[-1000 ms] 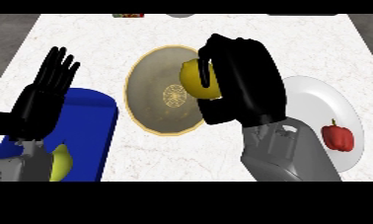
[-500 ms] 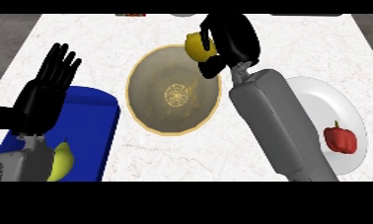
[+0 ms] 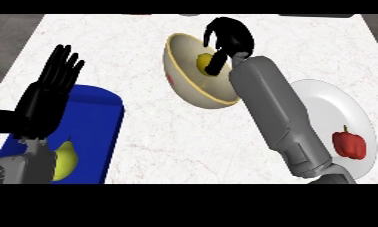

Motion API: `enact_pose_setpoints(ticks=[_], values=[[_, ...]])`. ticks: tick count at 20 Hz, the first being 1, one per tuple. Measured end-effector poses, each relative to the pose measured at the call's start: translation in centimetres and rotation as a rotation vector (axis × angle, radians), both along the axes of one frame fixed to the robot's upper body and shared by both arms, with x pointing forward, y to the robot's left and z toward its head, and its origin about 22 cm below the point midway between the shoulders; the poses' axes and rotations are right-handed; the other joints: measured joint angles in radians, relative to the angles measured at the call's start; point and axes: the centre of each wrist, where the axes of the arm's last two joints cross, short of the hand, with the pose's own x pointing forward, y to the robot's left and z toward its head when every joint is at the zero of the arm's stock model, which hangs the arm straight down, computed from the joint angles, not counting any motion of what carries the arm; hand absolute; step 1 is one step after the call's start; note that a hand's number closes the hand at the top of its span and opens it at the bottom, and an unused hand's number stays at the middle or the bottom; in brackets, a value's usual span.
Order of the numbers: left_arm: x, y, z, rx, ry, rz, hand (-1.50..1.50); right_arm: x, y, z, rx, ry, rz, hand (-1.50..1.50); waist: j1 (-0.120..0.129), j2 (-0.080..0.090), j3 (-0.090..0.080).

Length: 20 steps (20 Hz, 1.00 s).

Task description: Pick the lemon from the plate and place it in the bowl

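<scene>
The yellow lemon (image 3: 204, 62) lies inside the beige bowl (image 3: 188, 88) at the middle of the counter. The bowl looks tipped, with its opening turned up and to the right. My right hand (image 3: 230, 37) hangs over the bowl's far right rim. Its fingers arch downward, and one black finger (image 3: 216, 64) reaches into the bowl and touches the lemon's right side. The hand does not wrap round the lemon. My left hand (image 3: 46, 98) rests open at the left, fingers up, above a blue plate (image 3: 96, 121).
A white plate (image 3: 328, 113) at the right holds a red pepper (image 3: 348, 142), partly behind my right forearm (image 3: 277, 113). A yellow-green fruit (image 3: 65, 160) lies on the blue plate. Small dark items sit at the counter's far edge.
The lemon has gone from my right hand's grasp above the bowl's far rim down into the bowl. The bowl now appears tipped and shifted to the right. The left hand has stayed in place.
</scene>
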Motion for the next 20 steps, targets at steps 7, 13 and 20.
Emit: enact_pose_setpoints(ticks=[7,13,20], values=[[0.2,-0.4,0.6,-0.001,0.002,-0.004,0.0,1.1,-1.0,-1.7,0.227,-0.016,0.086,-1.5,0.002,0.001,0.001],[0.1,-0.2,0.5,-0.009,0.003,0.005,0.0,2.1,-3.0,0.1,0.597,-0.122,0.011,-1.5,-0.005,-0.001,0.001],[-0.4,0.0,-0.3,-0.008,0.002,0.023,0.0,3.2,-9.4,0.6,0.751,-0.192,-0.116,-1.5,-0.022,-0.007,0.0]])
